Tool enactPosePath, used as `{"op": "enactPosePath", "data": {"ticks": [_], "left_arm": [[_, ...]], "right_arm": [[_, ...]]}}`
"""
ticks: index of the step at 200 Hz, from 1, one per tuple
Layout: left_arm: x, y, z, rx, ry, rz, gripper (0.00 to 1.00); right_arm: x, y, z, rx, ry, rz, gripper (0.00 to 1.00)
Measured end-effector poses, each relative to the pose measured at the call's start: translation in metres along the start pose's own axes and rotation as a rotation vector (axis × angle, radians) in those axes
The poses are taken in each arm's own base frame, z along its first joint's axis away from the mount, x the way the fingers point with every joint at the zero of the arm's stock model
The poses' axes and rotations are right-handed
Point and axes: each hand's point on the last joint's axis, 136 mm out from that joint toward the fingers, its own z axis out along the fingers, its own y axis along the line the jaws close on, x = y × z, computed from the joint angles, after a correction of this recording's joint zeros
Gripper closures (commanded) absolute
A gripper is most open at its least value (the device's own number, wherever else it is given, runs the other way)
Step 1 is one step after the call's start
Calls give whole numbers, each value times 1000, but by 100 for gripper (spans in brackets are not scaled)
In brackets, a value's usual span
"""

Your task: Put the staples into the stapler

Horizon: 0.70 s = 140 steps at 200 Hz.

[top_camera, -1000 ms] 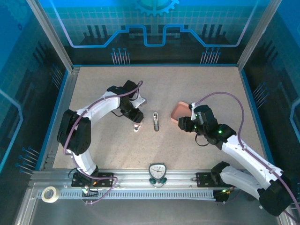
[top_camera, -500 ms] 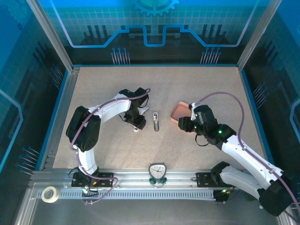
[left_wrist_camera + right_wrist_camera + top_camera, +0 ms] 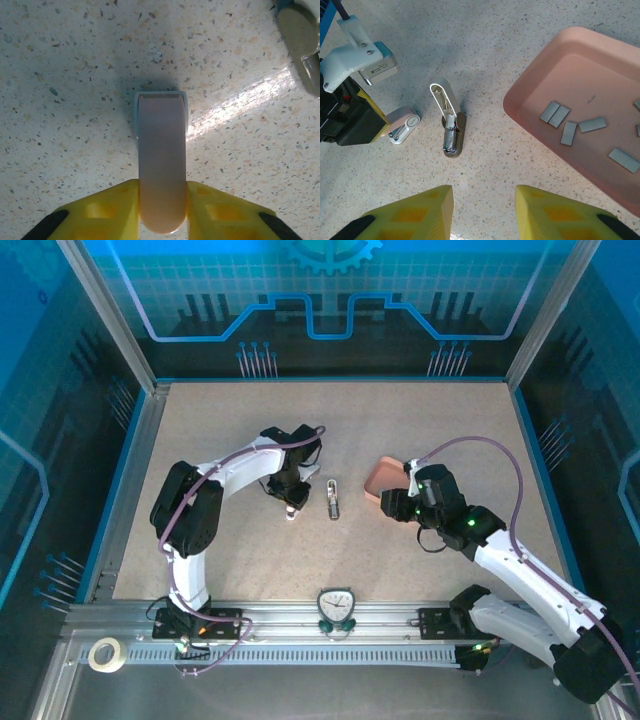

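Two separate staplers lie on the table. The pale pink plastic one [image 3: 161, 150] sits on the table with my left gripper [image 3: 162, 192] shut on its near end; the same stapler [image 3: 402, 125] appears by that gripper [image 3: 291, 502]. The silver-grey metal stapler [image 3: 451, 135], its white arm raised, lies just right of it [image 3: 333, 500]. Several dark grey staples [image 3: 560, 117] lie in the salmon-pink tray [image 3: 530, 120]. My right gripper [image 3: 484, 210] hangs open above bare table, near the tray's left edge [image 3: 385, 478], with nothing between its fingers.
A small round timer [image 3: 336, 605] sits on the front rail. A roll of tape [image 3: 103, 653] lies at the front left. The metal stapler's end [image 3: 302, 45] shows close to my left fingers. Blue walls ring the table.
My left arm came down over the pink stapler and its jaws closed on it. The right arm, tray and metal stapler have not moved.
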Motion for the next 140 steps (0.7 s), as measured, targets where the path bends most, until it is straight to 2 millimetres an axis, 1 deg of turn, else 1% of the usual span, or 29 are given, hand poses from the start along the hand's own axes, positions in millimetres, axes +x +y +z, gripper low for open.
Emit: {"op": "enactPosePath", "data": {"ticks": [49,71,93,140], "left_arm": [[0,0,0,-4,0,1,81],[3,0,3,-4,9,1,81],[8,1,10,-5,21,0,81],[10,2,15,-9,5,1,81]], "right_arm": [[0,0,0,0,0,0,62],[0,0,0,0,0,0,62],[0,0,0,0,0,0,62],[0,0,0,0,0,0,62]]}}
